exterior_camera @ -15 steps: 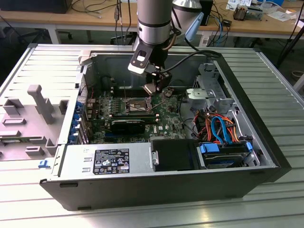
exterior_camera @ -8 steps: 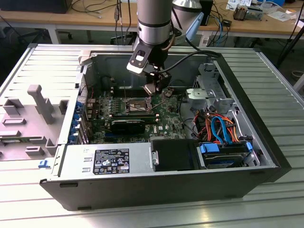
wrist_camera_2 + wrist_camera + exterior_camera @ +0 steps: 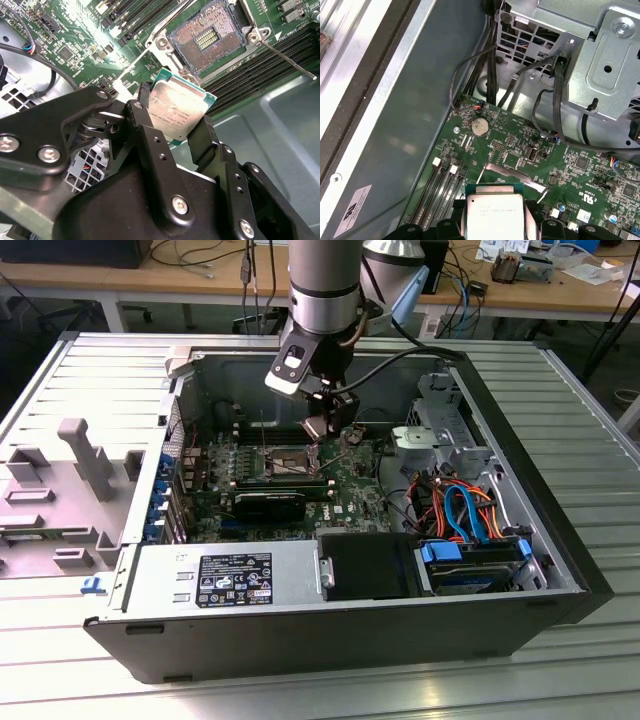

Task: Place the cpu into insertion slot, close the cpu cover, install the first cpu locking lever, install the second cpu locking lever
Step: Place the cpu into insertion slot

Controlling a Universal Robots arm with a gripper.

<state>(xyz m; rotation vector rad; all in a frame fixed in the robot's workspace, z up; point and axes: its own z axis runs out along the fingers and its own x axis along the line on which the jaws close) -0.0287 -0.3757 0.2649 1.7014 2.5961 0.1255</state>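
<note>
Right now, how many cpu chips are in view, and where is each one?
1. The cpu is held in the gripper, close to the insertion slot, which lies open with no chip in it. Another may be hidden elsewhere.

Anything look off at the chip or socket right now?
Nothing stands out. The cpu is held by its edges between the jaws of the gripper; the insertion slot lies open, its contact field bare.

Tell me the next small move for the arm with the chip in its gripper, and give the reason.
Probably carry the cpu sideways until it sits squarely over the insertion slot, before any lowering. The gripper is shut on the cpu, which in the second wrist view hangs apart from the slot and offset to one side. The slot's contact field lies bare, with nothing in it.
</note>
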